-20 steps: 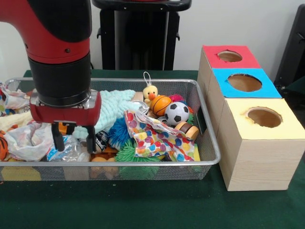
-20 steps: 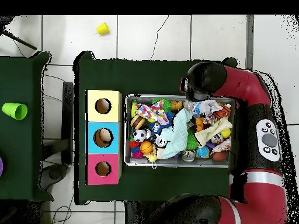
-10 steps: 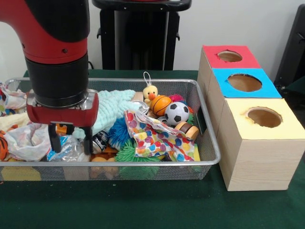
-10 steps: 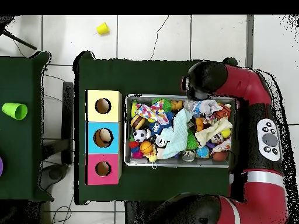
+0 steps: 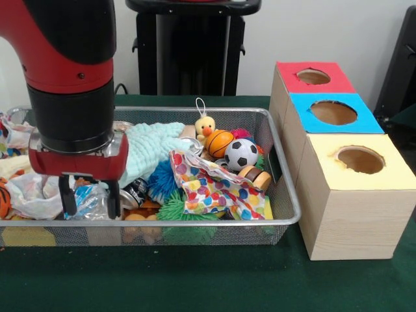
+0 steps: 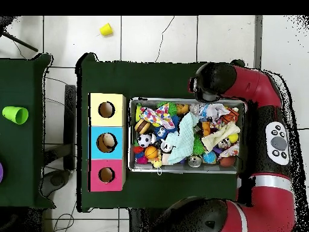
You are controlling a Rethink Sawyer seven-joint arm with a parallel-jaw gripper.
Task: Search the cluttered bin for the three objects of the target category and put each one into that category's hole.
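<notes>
- The gripper (image 5: 87,203) hangs low at the bin's (image 5: 289,195) front-left corner, its two fingers (image 5: 65,200) spread wide and empty, tips above the clutter.
- Directly under and between the tips lies a crinkled clear plastic wrapper (image 5: 91,203); white printed cloth (image 5: 29,195) sits just to its left, and a small dark can-like item (image 5: 136,190) just to its right.
- The task does not name the target category, so I cannot tell which item is meant; judging by the pose, the wrapper is the likeliest pick.
- The wrapper has no clear long axis, being a loose crumple.
- The arm (image 5: 68,71) comes straight down, wrist vertical, its bulk hiding the bin's left middle.
- The three holes sit in the boxes (image 5: 351,195) off the bin's right edge: yellow (image 5: 361,159) nearest, blue (image 5: 333,112), then red (image 5: 313,77), so any carry crosses the whole bin.
- In the overhead view the blue hole seems to hold something already.
</notes>
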